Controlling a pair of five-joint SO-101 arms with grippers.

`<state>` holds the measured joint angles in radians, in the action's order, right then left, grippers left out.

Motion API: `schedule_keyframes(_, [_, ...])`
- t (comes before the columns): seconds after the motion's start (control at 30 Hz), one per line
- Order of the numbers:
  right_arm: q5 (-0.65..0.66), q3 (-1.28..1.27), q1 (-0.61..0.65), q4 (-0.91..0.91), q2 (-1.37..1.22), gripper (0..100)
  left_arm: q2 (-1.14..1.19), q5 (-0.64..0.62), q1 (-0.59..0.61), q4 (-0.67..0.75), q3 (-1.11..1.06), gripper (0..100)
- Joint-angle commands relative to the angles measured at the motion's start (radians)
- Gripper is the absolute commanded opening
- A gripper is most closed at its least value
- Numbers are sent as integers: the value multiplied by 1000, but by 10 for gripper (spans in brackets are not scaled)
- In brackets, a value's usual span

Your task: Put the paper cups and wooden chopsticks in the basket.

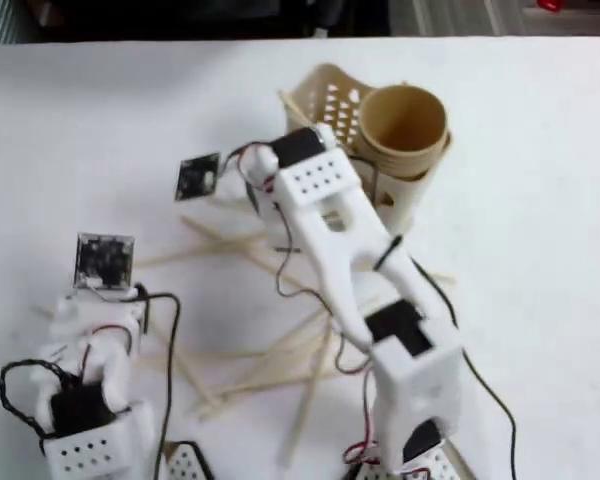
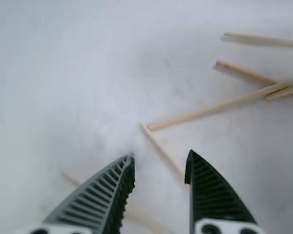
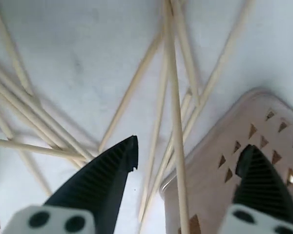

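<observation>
A cream perforated basket [image 1: 332, 98] stands at the back of the table with a tan paper cup [image 1: 405, 122] upright inside it. Wooden chopsticks [image 1: 270, 355] lie scattered across the table's middle. My right arm [image 1: 330, 235] stretches from the front to the basket's left side. My right gripper [image 3: 191, 144] is open above the basket's wall [image 3: 219, 170], and one long chopstick [image 3: 172, 97] runs between its fingers. At the front left, my left gripper [image 2: 160, 156] hangs open just above the table, the end of a chopstick [image 2: 158, 145] lying between its fingertips.
The white table [image 1: 540, 260] has bare room at the right and the far left. Black cables [image 1: 170, 330] trail from both arms near the front edge. More chopsticks [image 2: 234, 100] lie beyond the left gripper.
</observation>
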<state>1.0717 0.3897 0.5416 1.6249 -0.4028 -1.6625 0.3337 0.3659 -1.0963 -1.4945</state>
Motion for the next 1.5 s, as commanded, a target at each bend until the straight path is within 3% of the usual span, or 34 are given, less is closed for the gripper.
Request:
schedule_keyframes(0.0, [11,123,-4,7,-70,327,-38,11,5,18,-2,181])
schedule_keyframes(0.27, [11,265,-18,50,-257,298,-38,12,5,18,-2,181])
schedule_keyframes(0.53, [8,430,4,51,-343,14,-38,12,5,18,-3,181])
schedule_keyframes(0.83, [-6,499,124,87,-341,18,-38,12,5,18,-3,181])
schedule_keyframes(1.47, [-393,753,151,94,-340,18,-38,14,5,18,-5,181])
